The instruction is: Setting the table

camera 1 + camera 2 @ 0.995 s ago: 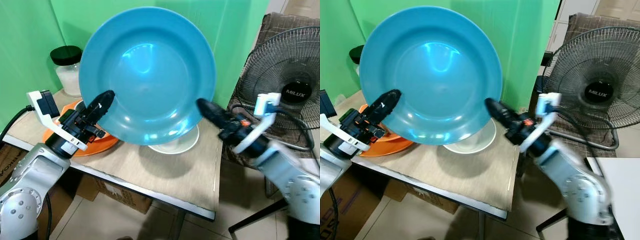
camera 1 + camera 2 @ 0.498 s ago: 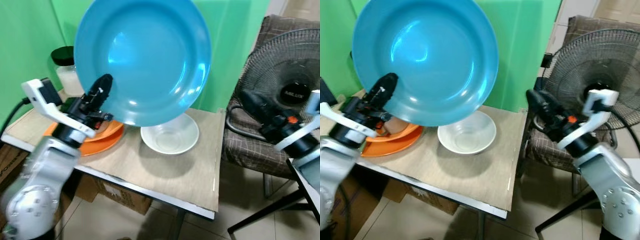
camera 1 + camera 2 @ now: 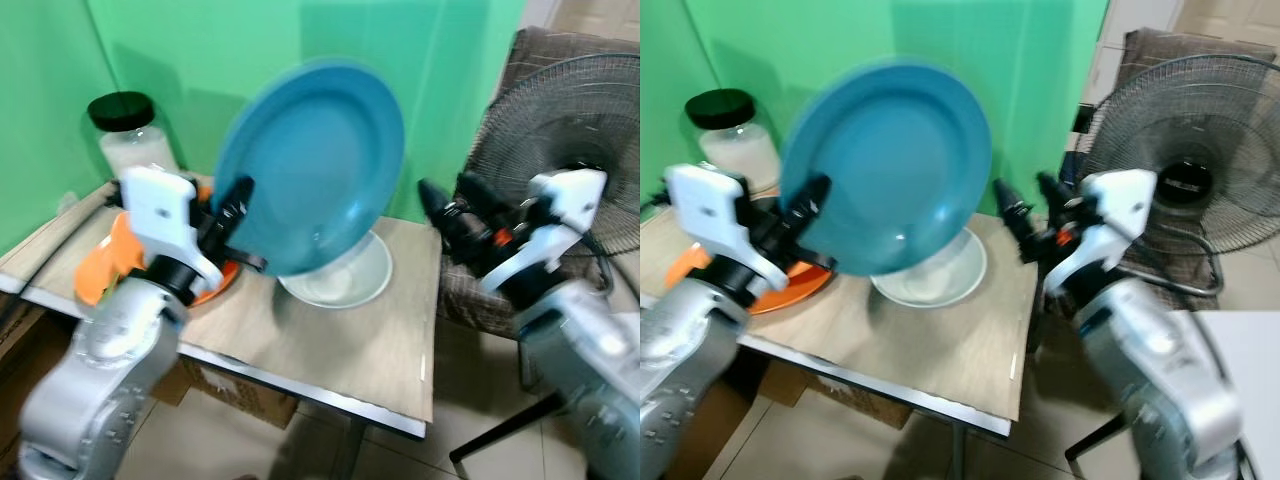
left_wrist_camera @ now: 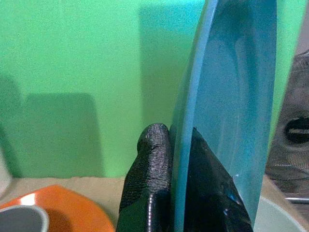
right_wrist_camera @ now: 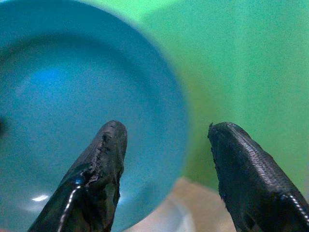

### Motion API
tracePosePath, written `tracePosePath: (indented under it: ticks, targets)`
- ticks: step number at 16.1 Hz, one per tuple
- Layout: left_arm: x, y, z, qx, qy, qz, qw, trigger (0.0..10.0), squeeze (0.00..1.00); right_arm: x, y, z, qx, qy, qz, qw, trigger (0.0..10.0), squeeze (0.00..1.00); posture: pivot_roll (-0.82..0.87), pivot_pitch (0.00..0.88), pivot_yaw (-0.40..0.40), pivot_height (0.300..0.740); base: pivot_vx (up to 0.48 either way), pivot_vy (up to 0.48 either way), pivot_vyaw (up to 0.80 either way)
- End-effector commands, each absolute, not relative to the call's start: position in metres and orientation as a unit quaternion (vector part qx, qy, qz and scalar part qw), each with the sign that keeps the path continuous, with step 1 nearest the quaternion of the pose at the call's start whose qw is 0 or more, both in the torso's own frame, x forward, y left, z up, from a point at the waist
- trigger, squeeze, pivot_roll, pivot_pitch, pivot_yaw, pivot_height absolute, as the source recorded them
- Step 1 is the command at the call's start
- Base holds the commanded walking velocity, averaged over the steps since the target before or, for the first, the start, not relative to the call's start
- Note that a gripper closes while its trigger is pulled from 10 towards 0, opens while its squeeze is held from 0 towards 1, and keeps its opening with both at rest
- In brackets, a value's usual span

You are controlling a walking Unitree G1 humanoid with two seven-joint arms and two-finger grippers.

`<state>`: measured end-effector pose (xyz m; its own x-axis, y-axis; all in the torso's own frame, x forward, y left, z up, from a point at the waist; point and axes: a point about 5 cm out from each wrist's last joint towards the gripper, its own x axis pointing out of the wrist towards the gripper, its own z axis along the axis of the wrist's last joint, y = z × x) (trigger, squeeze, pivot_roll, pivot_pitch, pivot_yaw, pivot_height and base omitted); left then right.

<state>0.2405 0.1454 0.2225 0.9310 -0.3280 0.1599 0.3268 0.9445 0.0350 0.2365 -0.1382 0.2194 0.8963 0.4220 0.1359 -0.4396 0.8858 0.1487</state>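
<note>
My left gripper (image 4: 171,193) was clamped on the lower rim of the blue plate (image 3: 315,160), 1 finger on each face. The plate stood tilted on edge, raised above the white bowl (image 3: 345,280) on the wooden table (image 3: 330,345). My right gripper (image 5: 164,164) hung apart from the plate at its right side, its 2 fingers (image 5: 96,169) spread wide and holding nothing. An orange plate (image 3: 790,285) lay beside the bowl, a lidded jar (image 3: 125,135) behind it.
</note>
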Motion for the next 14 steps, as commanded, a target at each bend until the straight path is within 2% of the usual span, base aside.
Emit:
tracePosePath:
  ticks: [1, 3, 7, 12, 13, 14]
  targets:
    - [0.238, 0.142, 0.234, 0.013, -0.109, -0.155, 0.982, 10.0, 0.0, 0.232, -0.132, 0.222, 0.074, -0.061, 0.221, 0.971, 10.0, 0.0, -0.05, 0.027, 0.005, 0.74, 0.0, 0.0, 0.0]
    - [0.238, 0.14, 0.241, 0.018, -0.136, -0.154, 0.978, 10.0, 0.0, 0.233, -0.126, 0.223, 0.073, -0.071, 0.214, 0.971, 10.0, 0.0, -0.05, 0.027, 0.007, 0.74, 0.0, 0.0, 0.0]
    - [0.239, 0.143, 0.251, 0.003, -0.169, -0.141, 0.976, 10.0, 0.0, 0.241, -0.139, 0.233, 0.064, -0.109, 0.15, 0.981, 10.0, 0.0, -0.05, 0.019, 0.007, 0.74, 0.0, 0.0, -0.8]
    - [0.245, 0.153, 0.259, -0.079, -0.204, -0.062, 0.974, 10.0, 0.0, 0.244, -0.143, 0.238, 0.075, -0.131, 0.122, 0.981, 10.0, 0.0, -0.05, 0.003, 0.008, 0.74, 0.0, 0.0, -0.8]
    - [0.247, 0.156, 0.261, -0.09, -0.221, -0.023, 0.971, 10.0, 0.0, 0.245, -0.142, 0.238, 0.077, -0.13, 0.122, 0.981, 10.0, 0.0, -0.05, 0.0, 0.005, 0.74, 0.0, 0.0, -0.8]
    - [0.247, 0.156, 0.261, -0.103, -0.218, -0.027, 0.97, 10.0, 0.0, 0.245, -0.141, 0.238, 0.078, -0.13, 0.123, 0.981, 10.0, 0.0, -0.05, 0.0, 0.004, 0.74, 0.0, 0.0, -0.8]
